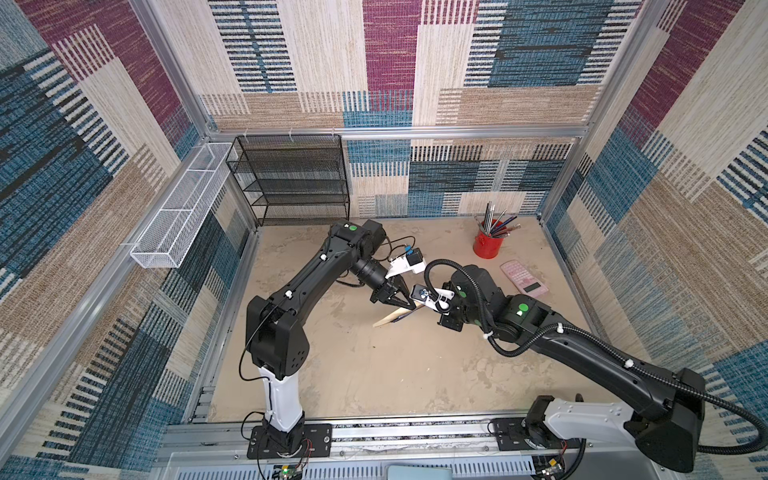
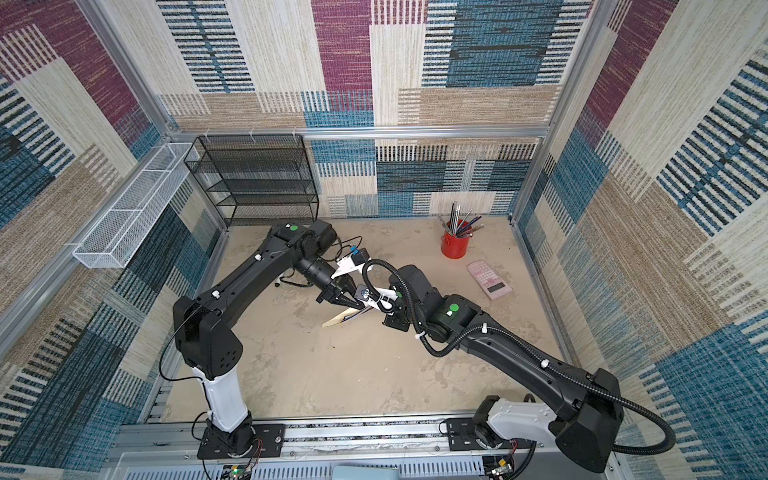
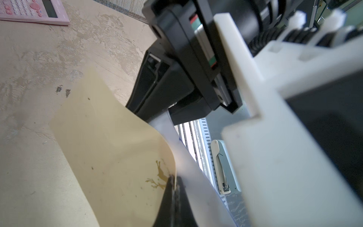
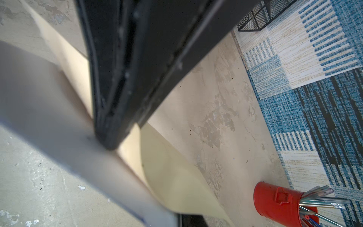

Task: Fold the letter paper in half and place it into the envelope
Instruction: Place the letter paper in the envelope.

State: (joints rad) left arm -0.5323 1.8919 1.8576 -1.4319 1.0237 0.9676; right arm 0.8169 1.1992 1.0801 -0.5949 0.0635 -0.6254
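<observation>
The tan envelope (image 1: 388,320) is lifted at one end above the table in both top views, also (image 2: 337,320). My left gripper (image 1: 410,307) is shut on its edge; the left wrist view shows the black fingertips (image 3: 173,182) pinching the tan sheet (image 3: 110,141). The white letter paper (image 3: 186,159) lies against the envelope's open side and runs to my right gripper (image 3: 163,116), which is shut on it. In the right wrist view the letter paper (image 4: 59,121) crosses the foreground beside the envelope (image 4: 176,176). From above, the right gripper's fingertips are hidden under its camera mount.
A red pen cup (image 1: 486,245) and a pink calculator (image 1: 524,277) sit at the back right. A black mesh shelf (image 1: 291,183) stands at the back left, with a white wire basket (image 1: 183,208) on the left wall. A stapler (image 3: 224,169) lies past the front edge.
</observation>
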